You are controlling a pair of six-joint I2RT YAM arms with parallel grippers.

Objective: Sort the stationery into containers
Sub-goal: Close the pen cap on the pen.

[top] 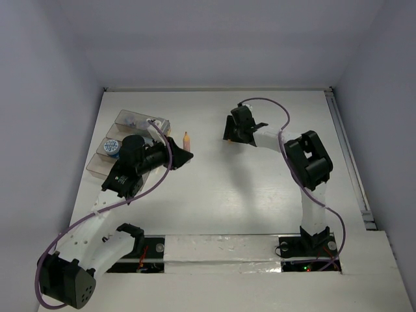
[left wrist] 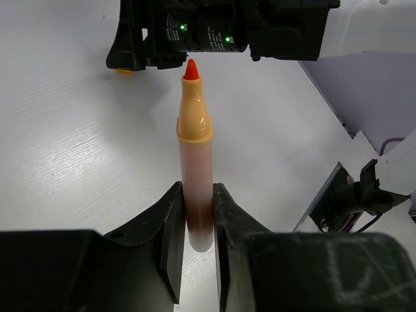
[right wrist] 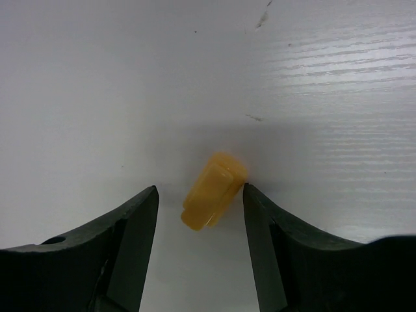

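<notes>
Two grippers show: left gripper [left wrist: 197,203] clamps an uncapped orange marker [left wrist: 195,146] near the bins [top: 103,164]; right gripper [right wrist: 200,191], jaws apart, straddles an orange cap [right wrist: 213,192] on the table [top: 260,195].

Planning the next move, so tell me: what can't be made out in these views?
- Bins: in the top view, the left arm covers most of them, so their contents are mostly hidden.
- Cap: in the top view it is hidden under the right gripper. The right wrist view cannot settle whether a finger touches it.
- Marker in the left gripper: in the top view it is too small for detail.
</notes>
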